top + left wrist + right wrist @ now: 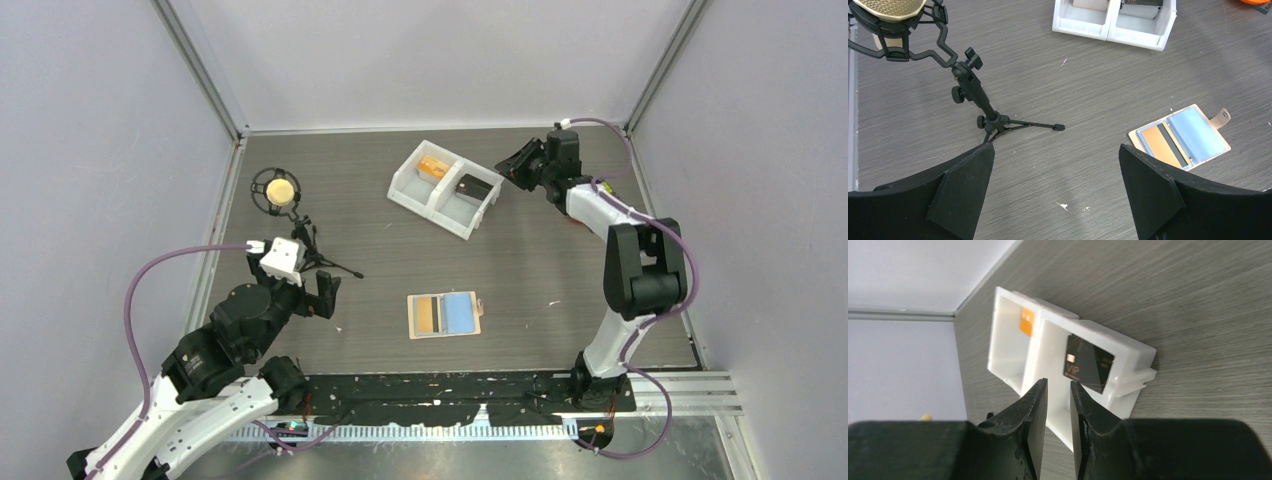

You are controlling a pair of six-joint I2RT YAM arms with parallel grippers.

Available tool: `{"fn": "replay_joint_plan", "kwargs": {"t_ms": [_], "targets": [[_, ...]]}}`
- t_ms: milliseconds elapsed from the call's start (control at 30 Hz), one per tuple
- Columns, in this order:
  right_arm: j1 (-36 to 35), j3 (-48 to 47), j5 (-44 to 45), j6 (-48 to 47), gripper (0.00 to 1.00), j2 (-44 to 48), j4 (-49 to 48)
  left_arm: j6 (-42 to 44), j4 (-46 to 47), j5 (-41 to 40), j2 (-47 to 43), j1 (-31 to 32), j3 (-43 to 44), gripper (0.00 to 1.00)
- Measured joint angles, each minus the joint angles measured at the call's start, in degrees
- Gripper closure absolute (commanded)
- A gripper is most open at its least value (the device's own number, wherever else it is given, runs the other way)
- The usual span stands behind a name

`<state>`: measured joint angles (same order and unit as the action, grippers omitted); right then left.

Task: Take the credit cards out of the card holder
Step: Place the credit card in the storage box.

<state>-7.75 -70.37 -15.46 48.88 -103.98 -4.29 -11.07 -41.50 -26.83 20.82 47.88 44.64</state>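
Observation:
The beige card holder [444, 314] [1180, 137] lies open and flat near the table's front, blue lining up. An orange-tan card with a dark stripe [428, 314] [1160, 145] shows in its left half. A black credit card [474, 187] [1089, 364] leans inside the right compartment of the white bin [425, 208] [1003, 355], and an orange card [433, 166] [1027, 321] sits in the left one. My right gripper [510, 165] [1058, 385] hovers by the bin's right end, jaws slightly parted with nothing between them. My left gripper [325, 295] [1057, 150] stands wide open left of the holder, holding nothing.
A gold microphone in a black shock mount [278, 188] [893, 10] stands on a small tripod [993, 122] at the left, just beyond my left gripper. Pale grey walls and metal rails enclose the table. Small white specks [1063, 205] lie on the surface.

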Motion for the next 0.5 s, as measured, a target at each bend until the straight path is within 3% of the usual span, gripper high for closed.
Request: {"fn": "replay_joint_plan", "kwargs": {"t_ms": [300,500], "targets": [[-1.9,7.3,2.5,-7.1,0.64,18.6,3.7,0.0,0.0,2.2,0.0,0.0,-0.8,0.0],[-13.4,15.6,8.4,-15.8,0.56,28.2,9.5,-0.7,0.1,5.3,0.9,0.0,-1.0,0.04]]}}
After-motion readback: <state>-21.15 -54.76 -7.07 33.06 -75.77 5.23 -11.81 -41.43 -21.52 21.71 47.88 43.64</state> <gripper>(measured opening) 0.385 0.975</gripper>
